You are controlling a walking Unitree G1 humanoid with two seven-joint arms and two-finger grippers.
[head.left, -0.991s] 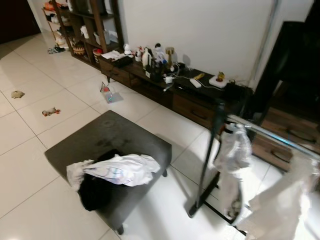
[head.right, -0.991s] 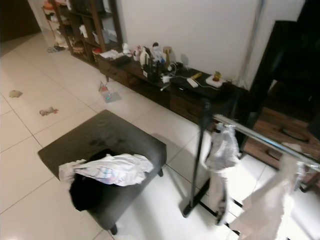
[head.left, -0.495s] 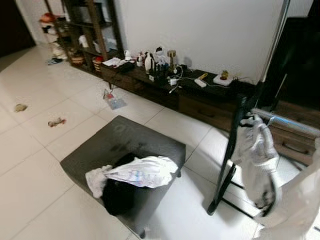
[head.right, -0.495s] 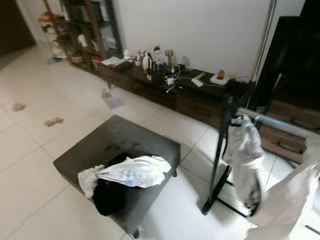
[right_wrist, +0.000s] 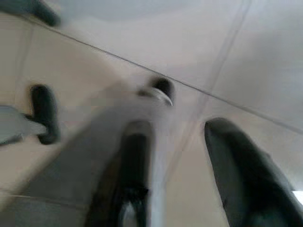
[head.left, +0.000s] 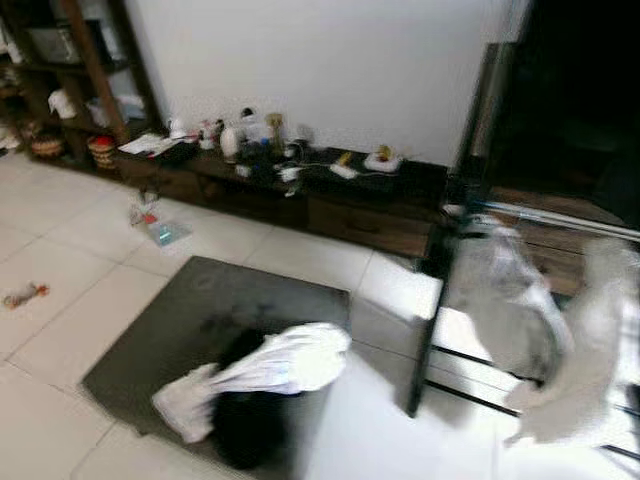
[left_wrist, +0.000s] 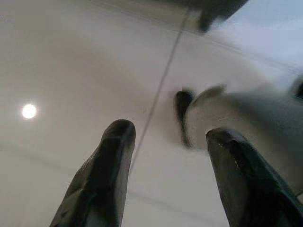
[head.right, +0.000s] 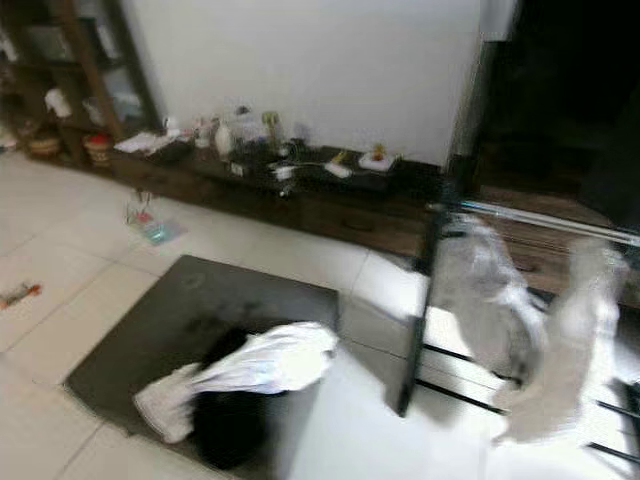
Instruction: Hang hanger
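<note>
A clothes rack stands at the right, with a silver rail (head.left: 560, 215) on a black post (head.left: 428, 320). Two white garments (head.left: 505, 300) (head.left: 585, 350) hang from the rail; the blur hides any hanger on them. On the dark grey ottoman (head.left: 200, 320) lie a crumpled white garment (head.left: 280, 362) and a black one (head.left: 245, 430). In the left wrist view my left gripper (left_wrist: 171, 132) is open above pale floor tiles, with nothing between its fingers. My right gripper (right_wrist: 180, 126) is open too, also over tiles.
A low dark sideboard (head.left: 300, 190) with bottles and small items runs along the white wall. Dark shelves (head.left: 80, 80) stand at the far left and a dark cabinet (head.left: 570, 100) behind the rack. Small litter (head.left: 25, 293) (head.left: 160, 232) lies on the floor.
The whole view has swung round and gone blurred, so the camera is moving. The garments on the ottoman and on the rack keep their places.
</note>
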